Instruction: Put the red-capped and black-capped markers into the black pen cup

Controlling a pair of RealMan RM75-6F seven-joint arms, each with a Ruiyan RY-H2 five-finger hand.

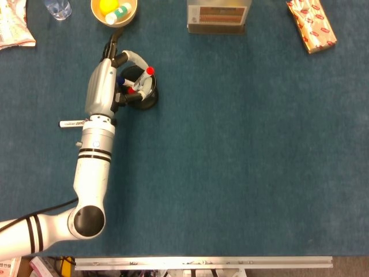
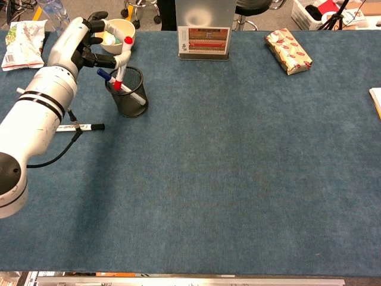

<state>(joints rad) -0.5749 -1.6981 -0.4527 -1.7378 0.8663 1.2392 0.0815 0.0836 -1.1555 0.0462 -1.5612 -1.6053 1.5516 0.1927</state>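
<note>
The left hand (image 2: 89, 44) sits right at the rim of the pen cup (image 2: 128, 95), up at about 10 o'clock on the blue surface (image 2: 238, 167). It's got the red marker (image 2: 123, 62) pinched in its fingers, standing nearly upright with the red cap on top and the lower end down inside the cup. From the head view the hand (image 1: 106, 86) is just at 9 o'clock of the cup (image 1: 143, 92), fingers curled over the rim. There's a blue-capped pen (image 2: 106, 75) in the cup too. The black marker (image 2: 80, 127) lies flat on the surface at 7 o'clock of the cup, partly under the forearm, well outside it. A bowl (image 2: 117, 31) sits at 12 o'clock of the cup. Right hand isn't visible anywhere.
</note>
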